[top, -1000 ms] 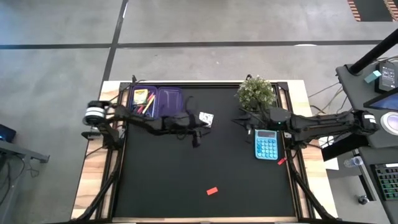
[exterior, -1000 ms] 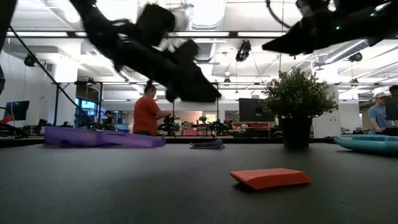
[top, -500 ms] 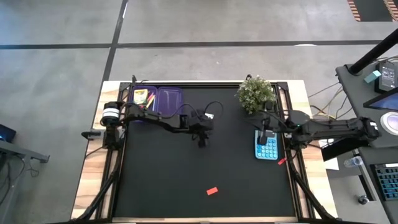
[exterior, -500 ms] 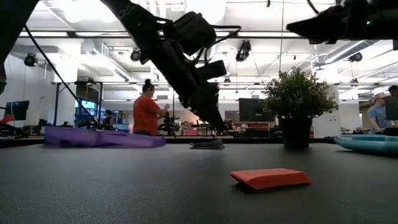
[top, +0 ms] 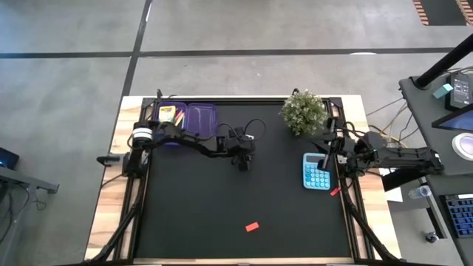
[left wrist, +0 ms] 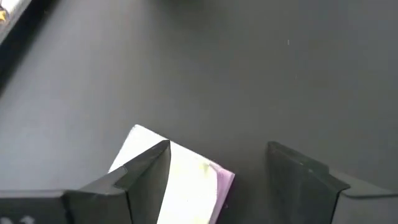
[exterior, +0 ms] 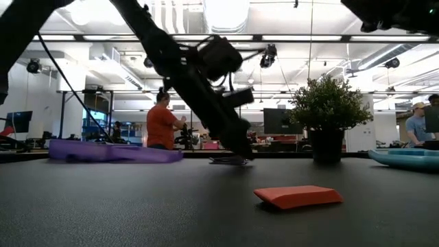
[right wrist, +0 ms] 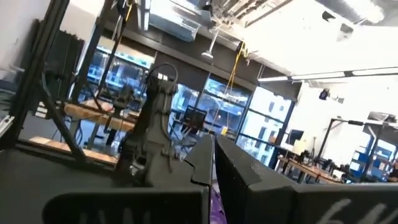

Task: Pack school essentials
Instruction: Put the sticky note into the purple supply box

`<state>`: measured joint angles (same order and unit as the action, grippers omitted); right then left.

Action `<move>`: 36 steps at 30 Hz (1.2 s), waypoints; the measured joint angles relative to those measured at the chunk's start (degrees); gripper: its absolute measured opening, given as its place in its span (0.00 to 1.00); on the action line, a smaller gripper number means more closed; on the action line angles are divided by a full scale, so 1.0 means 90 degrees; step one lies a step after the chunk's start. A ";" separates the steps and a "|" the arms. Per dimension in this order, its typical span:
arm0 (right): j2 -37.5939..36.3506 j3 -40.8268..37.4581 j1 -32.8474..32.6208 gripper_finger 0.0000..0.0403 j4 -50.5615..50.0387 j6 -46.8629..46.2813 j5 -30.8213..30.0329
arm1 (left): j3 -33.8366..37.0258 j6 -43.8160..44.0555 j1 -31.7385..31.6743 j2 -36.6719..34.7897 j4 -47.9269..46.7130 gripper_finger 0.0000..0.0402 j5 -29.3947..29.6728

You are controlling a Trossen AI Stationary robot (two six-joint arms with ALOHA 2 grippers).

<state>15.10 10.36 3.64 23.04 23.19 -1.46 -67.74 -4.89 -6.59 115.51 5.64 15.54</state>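
Low view: one red eraser [exterior: 298, 196] lies nearest, toward the worktop's front edge. Farther back, one teal calculator [top: 316, 171] sits by the right edge, the right gripper [top: 325, 155] above it, fingers clenched on nothing. The left gripper [left wrist: 217, 171], fingers spread, straddles one white pad [left wrist: 177, 180] near the back edge. In the back left corner, one purple case [top: 188, 118]; one potted plant [top: 304, 111] stands back right

A smooth grey concrete floor [top: 259, 26] crossed by dark seam lines surrounds the black-topped, pale-wood-edged table [top: 192, 214], while beyond it an open workshop shows bright white ceiling strip lights [exterior: 223, 10], glass-walled bays [right wrist: 118, 74], and a person in an orange shirt [exterior: 162, 127] toward eleven o'clock.
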 joint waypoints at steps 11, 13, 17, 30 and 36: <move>0.0001 -0.0004 0.0002 0.02 -0.0059 -0.0001 -0.0004 | -0.0028 0.0497 -0.0056 0.0247 0.0050 0.61 0.0338; 0.0001 -0.0004 0.0002 0.02 -0.0059 0.0001 -0.0004 | 0.0000 0.0611 -0.0056 0.0247 0.0059 0.61 0.0382; 0.0001 -0.0004 0.0002 0.02 -0.0067 0.0037 -0.0006 | 0.0116 0.0870 -0.0053 0.0247 0.0091 0.61 0.0621; 0.0001 -0.0004 0.0002 0.02 -0.0081 0.0084 -0.0011 | 0.0145 0.1155 -0.0053 0.0259 -0.0007 0.15 0.0681; 0.0004 -0.0001 0.0002 0.02 -0.0079 0.0094 -0.0011 | 0.0156 0.1100 0.0002 0.0137 -0.0120 0.02 0.0884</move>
<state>15.14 10.35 3.66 22.33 24.03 -1.56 -66.33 5.01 -6.57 116.75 4.56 23.50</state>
